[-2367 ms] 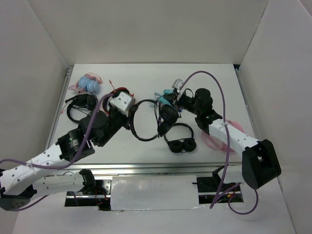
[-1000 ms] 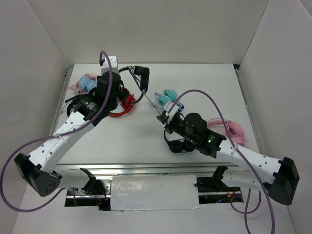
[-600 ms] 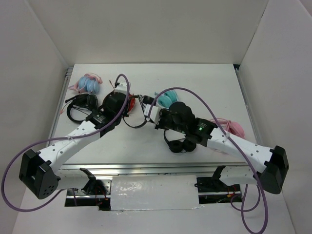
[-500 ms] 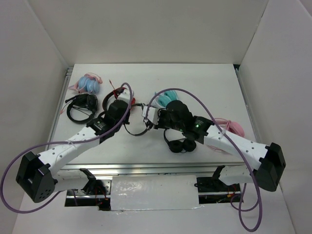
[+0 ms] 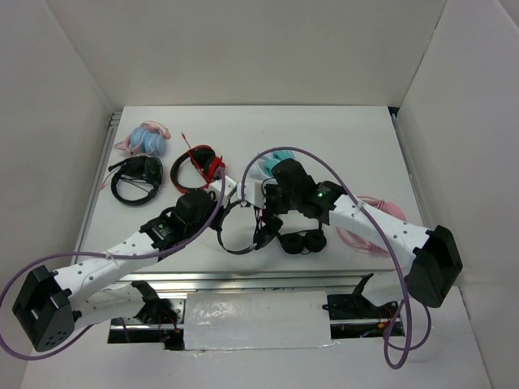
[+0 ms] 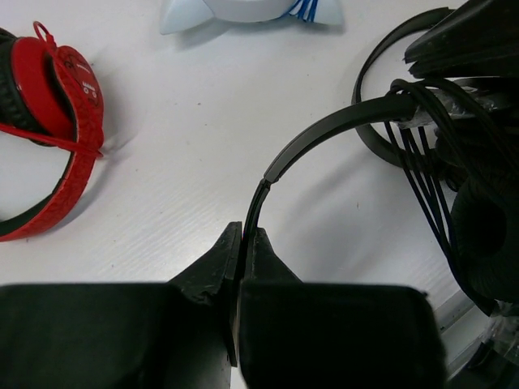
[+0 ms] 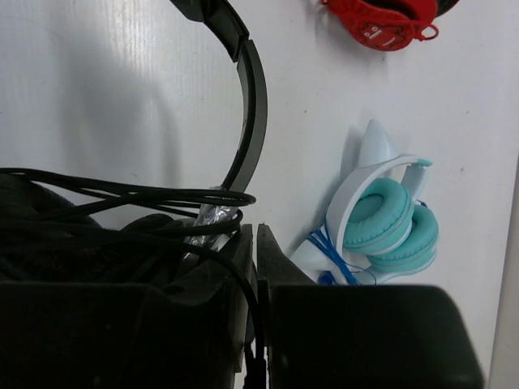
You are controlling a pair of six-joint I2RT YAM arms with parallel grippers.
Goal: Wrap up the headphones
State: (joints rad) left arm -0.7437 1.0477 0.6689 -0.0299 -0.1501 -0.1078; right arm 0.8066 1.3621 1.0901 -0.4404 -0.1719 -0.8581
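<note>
white table (image 5: 340, 138) enclosed by plain white walls (image 5: 243, 49) on three sides, evenly lit.

The left arm (image 5: 101, 261), a chain of white tubular links and round black joints, is ending in a boxy black base at 7 o'clock. The right arm (image 5: 381, 231) is matching it, a green light (image 5: 322, 193) glowing near its wrist. A purple cable (image 5: 223, 190) is looping along the left arm, and another purple cable (image 5: 288, 149) is arching over the right. The matte black left claw (image 6: 243, 243) and right claw (image 7: 254, 235) are tapering into wedge-shaped fingers.
</note>
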